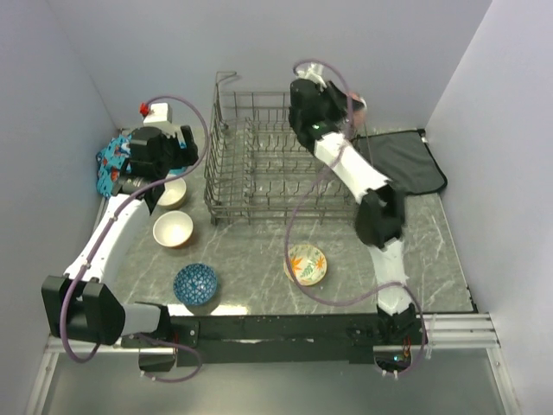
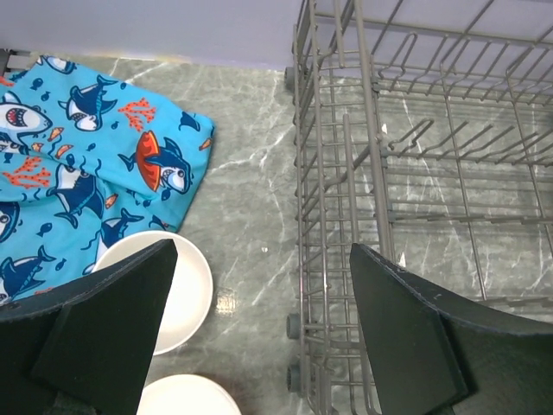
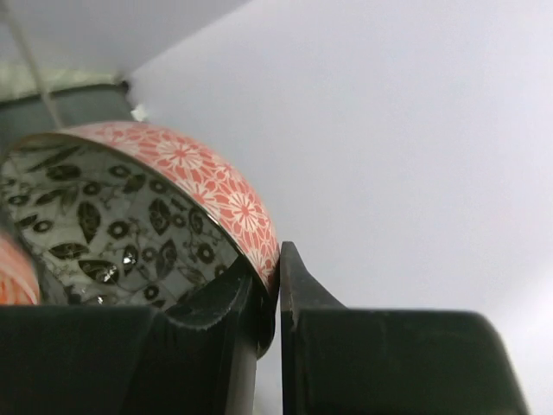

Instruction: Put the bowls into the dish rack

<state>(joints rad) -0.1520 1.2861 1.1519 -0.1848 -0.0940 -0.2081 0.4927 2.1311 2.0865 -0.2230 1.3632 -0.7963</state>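
The grey wire dish rack (image 1: 259, 164) stands at the back middle and holds no bowls that I can see. My right gripper (image 1: 346, 102) is raised over the rack's far right corner, shut on the rim of the orange-red patterned bowl (image 3: 207, 186), whose inside shows black leaves. My left gripper (image 2: 263, 328) is open and empty, above the gap between the rack (image 2: 389, 216) and two plain cream bowls (image 2: 177, 285) (image 2: 186, 398). On the table lie the cream bowls (image 1: 173, 192) (image 1: 173, 229), a blue patterned bowl (image 1: 196, 283) and a cream bowl with orange leaves (image 1: 306, 264).
A blue shark-print cloth (image 1: 112, 164) lies at the far left, beside the cream bowls. A flat dark grey mat (image 1: 406, 164) lies right of the rack. Walls close in the left, back and right sides.
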